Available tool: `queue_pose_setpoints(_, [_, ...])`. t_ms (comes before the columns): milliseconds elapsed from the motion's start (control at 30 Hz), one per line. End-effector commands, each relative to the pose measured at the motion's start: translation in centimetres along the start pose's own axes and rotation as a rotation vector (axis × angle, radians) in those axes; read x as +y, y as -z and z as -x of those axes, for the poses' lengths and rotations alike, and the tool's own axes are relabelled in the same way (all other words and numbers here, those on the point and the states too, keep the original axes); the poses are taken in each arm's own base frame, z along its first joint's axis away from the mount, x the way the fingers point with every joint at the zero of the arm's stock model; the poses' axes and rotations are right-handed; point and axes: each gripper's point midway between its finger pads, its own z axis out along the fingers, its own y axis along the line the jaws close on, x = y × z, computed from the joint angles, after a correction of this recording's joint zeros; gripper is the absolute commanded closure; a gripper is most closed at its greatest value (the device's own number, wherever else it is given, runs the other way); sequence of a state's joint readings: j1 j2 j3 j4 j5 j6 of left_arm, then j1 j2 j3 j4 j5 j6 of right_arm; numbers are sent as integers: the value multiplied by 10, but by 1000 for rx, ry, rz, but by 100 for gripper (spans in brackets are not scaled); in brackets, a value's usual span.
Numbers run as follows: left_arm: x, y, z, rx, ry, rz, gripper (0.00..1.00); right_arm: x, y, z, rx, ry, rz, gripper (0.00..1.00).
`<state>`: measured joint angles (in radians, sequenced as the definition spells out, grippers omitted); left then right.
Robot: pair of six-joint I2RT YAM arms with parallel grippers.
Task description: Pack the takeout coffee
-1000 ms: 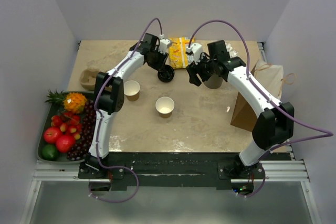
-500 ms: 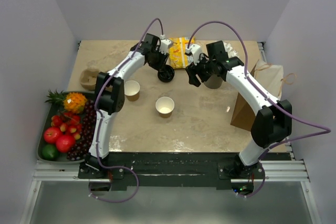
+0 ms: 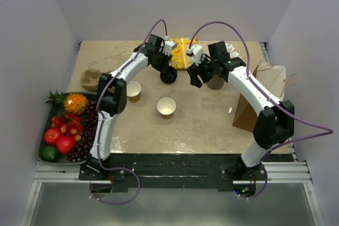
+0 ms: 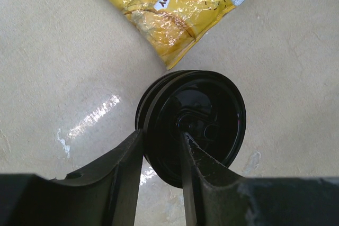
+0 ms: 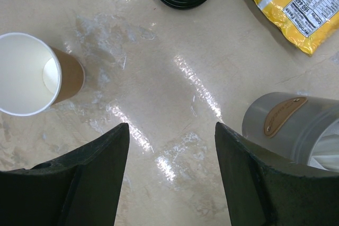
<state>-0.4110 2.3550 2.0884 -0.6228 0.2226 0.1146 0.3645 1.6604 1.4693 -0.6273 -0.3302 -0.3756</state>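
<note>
Top: your left gripper (image 3: 166,71) has edged right a touch, lids (image 3: 169,77) barely moved on the surface; cups (image 3: 166,107) uncapped. Left wrist: jaws closing on lids at the rim. Right wrist: right gripper (image 5: 170,129) jaws spread, idle; capping just starting

Robot lab booth dressed as a takeaway counter

Plain pale walls (image 3: 32,35) box in a marble-look table (image 3: 201,125). Two white robot arms (image 3: 130,67) are bolted by an aluminium rail (image 3: 53,175) and trail purple cables (image 3: 217,22) among props: fruit tray (image 3: 41,142), crisps bag (image 3: 183,54), brown paper bag (image 3: 249,109).
</note>
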Motion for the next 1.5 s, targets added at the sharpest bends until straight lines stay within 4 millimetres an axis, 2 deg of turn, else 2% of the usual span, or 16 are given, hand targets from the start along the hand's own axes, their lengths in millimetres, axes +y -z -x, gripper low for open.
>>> queue_pose_setpoints(0, [0,19,31,-78,-14,37,62,-1,1,8,-32,15,-3,31])
queue_pose_setpoints(400, [9,29,44,-99,-53,132,64,-1,-1,9,-36,5,-1,31])
queue_pose_setpoints(800, [4,34,50,-111,-69,137,68,-1,-4,7,-33,-2,0,31])
queue_pose_setpoints(967, [2,36,53,-120,-77,138,75,0,-4,7,-34,-4,3,31])
queue_pose_setpoints(1067, [1,39,56,-128,-79,138,83,-1,-4,8,-37,-4,2,31])
queue_pose_setpoints(1333, [-1,52,69,-160,-87,147,86,0,-3,10,-40,-1,6,31])
queue_pose_setpoints(1467, [-6,65,71,-162,-99,115,87,5,9,24,-70,65,40,32])
